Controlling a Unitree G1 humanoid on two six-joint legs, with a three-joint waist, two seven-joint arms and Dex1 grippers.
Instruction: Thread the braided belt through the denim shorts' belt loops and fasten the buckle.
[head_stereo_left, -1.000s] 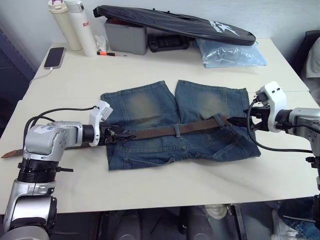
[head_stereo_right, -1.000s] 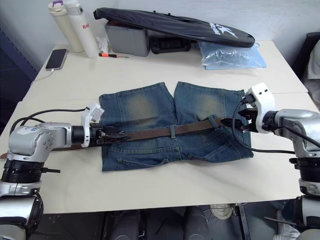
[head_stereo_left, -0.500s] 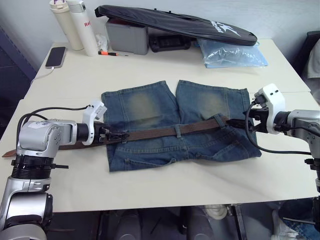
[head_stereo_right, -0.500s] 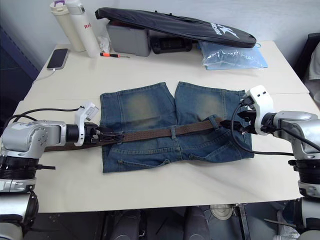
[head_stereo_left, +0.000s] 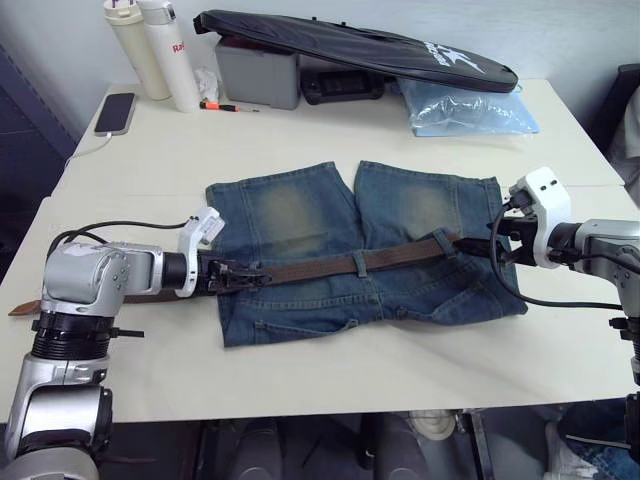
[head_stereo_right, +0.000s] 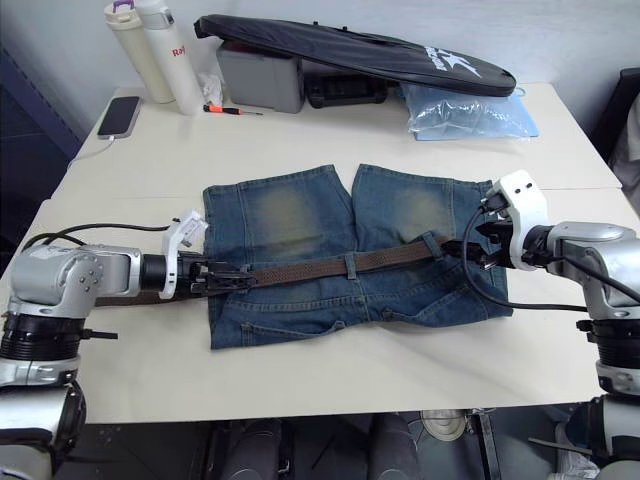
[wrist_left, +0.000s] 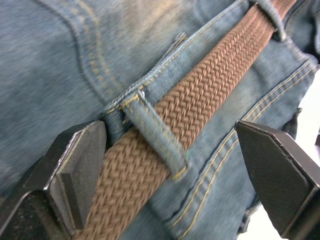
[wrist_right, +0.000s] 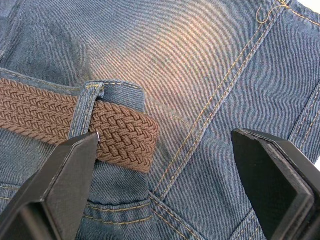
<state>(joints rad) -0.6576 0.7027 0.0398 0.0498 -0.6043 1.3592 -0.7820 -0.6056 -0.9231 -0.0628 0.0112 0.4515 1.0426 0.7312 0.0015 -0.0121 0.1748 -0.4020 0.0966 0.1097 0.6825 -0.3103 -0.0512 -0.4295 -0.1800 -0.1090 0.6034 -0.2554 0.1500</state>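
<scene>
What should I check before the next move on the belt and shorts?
1. Left gripper open, straddling the belt: ok.
2. Belt under the loop by the left gripper: ok.
3. Belt tip past the loop by the right gripper: ok.
4. Right gripper open, nothing held: ok.
5. Shorts flat on the table: ok.
6. Buckle fastened: not ok.

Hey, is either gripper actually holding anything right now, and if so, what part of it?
Nothing is held. The left gripper is open astride the braided belt at a belt loop; the right gripper is open over the belt's tip.
</scene>
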